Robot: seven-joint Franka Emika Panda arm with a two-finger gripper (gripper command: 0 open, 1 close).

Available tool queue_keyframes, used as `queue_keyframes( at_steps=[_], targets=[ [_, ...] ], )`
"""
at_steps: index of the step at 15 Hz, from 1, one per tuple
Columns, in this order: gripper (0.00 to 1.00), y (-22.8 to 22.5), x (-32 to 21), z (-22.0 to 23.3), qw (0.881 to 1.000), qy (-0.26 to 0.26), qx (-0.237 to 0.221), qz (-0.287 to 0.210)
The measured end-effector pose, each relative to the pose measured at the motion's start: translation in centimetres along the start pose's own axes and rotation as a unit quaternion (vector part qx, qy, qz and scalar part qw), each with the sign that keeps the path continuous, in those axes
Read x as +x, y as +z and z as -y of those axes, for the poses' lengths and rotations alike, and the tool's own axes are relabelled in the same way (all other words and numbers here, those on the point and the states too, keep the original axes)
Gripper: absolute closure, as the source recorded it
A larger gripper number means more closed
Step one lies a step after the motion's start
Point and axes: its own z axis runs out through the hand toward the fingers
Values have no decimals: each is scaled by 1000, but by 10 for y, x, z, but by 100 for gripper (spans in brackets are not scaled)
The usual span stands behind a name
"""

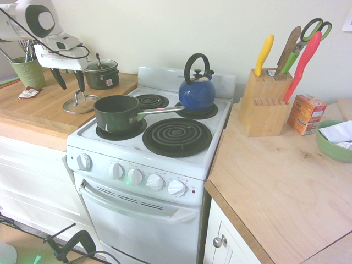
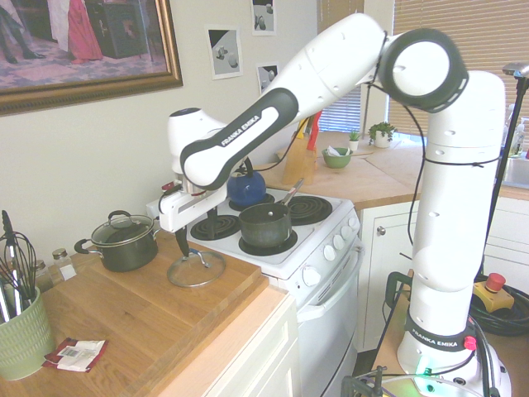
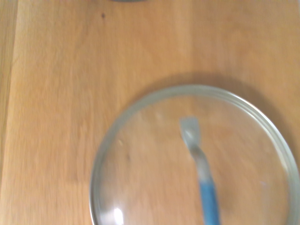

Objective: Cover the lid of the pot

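1. The lid [image 1: 80, 103] lies flat on the wooden counter [image 1: 38, 110], just left of the stove [image 1: 148, 143] and in front of the small black pot [image 1: 102, 74]. It is clear glass with a thin metal rim, so I judge it stiff, fairly light, fragile if dropped, and slick across the dome.
2. The best hold looks like the raised handle at the lid's centre. In the wrist view the lid [image 3: 197, 159] shows it as a narrow upright loop with a blue part, long one way and thin the other; the jaws should close across the thin side. The rim is too wide and lies too flat on the wood to pinch.
3. The gripper [image 1: 70, 80] hangs directly above the lid, pointing straight down, its two dark fingers spread apart and holding nothing. The second exterior view shows the gripper [image 2: 183, 241] clear of the handle, not touching.
4. The lid itself is round with no long axis; it faces handle-up, already the right way for covering.
5. Right of the lid, the pot [image 1: 116, 113] stands upright and open on the front left burner. Its long silver handle runs to the right and slightly back, towards the blue kettle [image 1: 196, 91].
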Motion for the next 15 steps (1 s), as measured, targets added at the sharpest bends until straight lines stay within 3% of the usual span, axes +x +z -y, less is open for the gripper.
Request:
queue_keyframes(
  at_steps=[3,4,9,15],
  targets=[
    [0,14,13,16,999,-10,-20,27],
    [100,18,15,18,999,-17,-30,37],
    [100,33,38,12,994,-55,-52,73],
    [100,42,39,19,993,-76,-52,76]
  ],
)
